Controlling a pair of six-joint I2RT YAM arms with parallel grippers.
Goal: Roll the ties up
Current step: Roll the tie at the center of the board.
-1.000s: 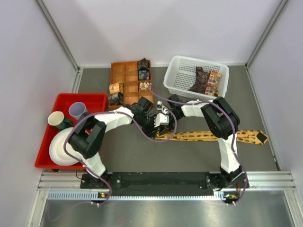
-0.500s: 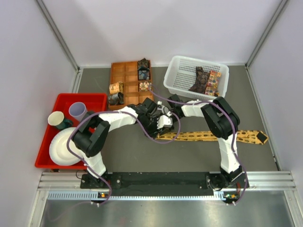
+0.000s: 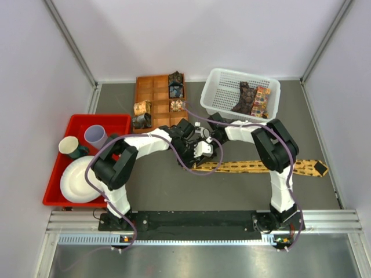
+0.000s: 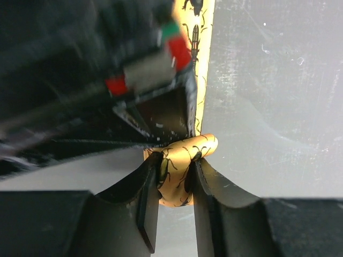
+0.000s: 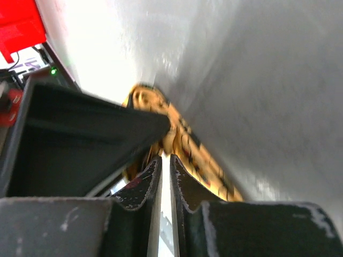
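A golden-yellow tie with dark insect markings lies stretched along the table towards the right. Its left end is wound into a small roll, and my left gripper is shut on that roll. My right gripper sits just beside the roll, touching the left gripper's body. Its fingers stand a thin slit apart with light showing through and nothing between them. The tie runs away past its tips.
An orange-brown compartment tray at the back holds several rolled ties. A white mesh basket to its right holds more ties. A red bin at the left carries cups and a white plate.
The right wrist has shifted slightly right over the tie's rolled end. The left jaws have closed tighter on the roll. The right jaws have parted a little.
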